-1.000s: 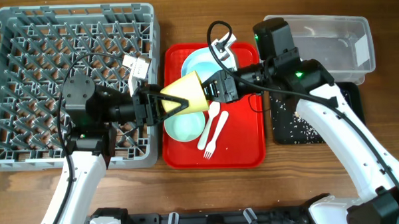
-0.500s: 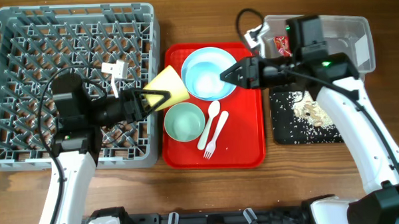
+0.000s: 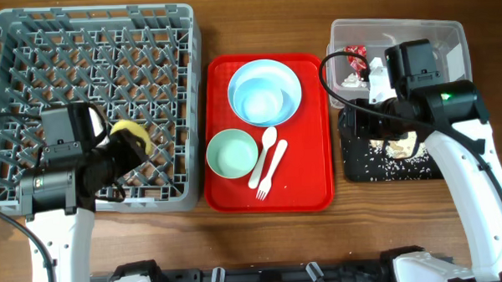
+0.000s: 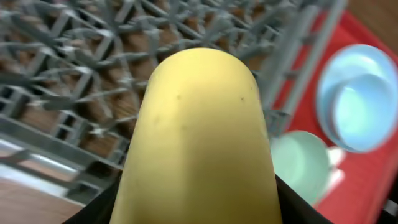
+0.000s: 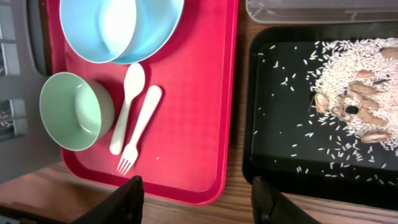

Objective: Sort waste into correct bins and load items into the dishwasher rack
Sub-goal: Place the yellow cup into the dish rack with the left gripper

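My left gripper (image 4: 196, 211) is shut on the yellow cup (image 3: 132, 138), which it holds over the near right part of the grey dishwasher rack (image 3: 30, 48). The cup (image 4: 199, 124) takes up the lower middle of the left wrist view. My right gripper (image 5: 199, 202) is open with nothing in it, above the gap between the red tray (image 5: 205, 124) and the black tray (image 3: 356, 158). Rice scraps (image 5: 354, 74) lie in the black tray. The red-and-white wrapper (image 3: 354, 58) lies in the clear tub (image 3: 436, 34). A pale blue bowl (image 3: 262, 100) sits on the pale blue plate (image 3: 292, 79).
On the red tray (image 3: 307, 185) also lie a mint-green bowl (image 3: 232, 153), a white spoon (image 3: 265, 150) and a white fork (image 3: 274, 167). The rack takes up the left of the table. Bare wood runs along the front edge.
The right gripper opened, came away from the yellow cup and swung right to the black tray. The left gripper carried the cup left from the red tray's edge to over the rack.
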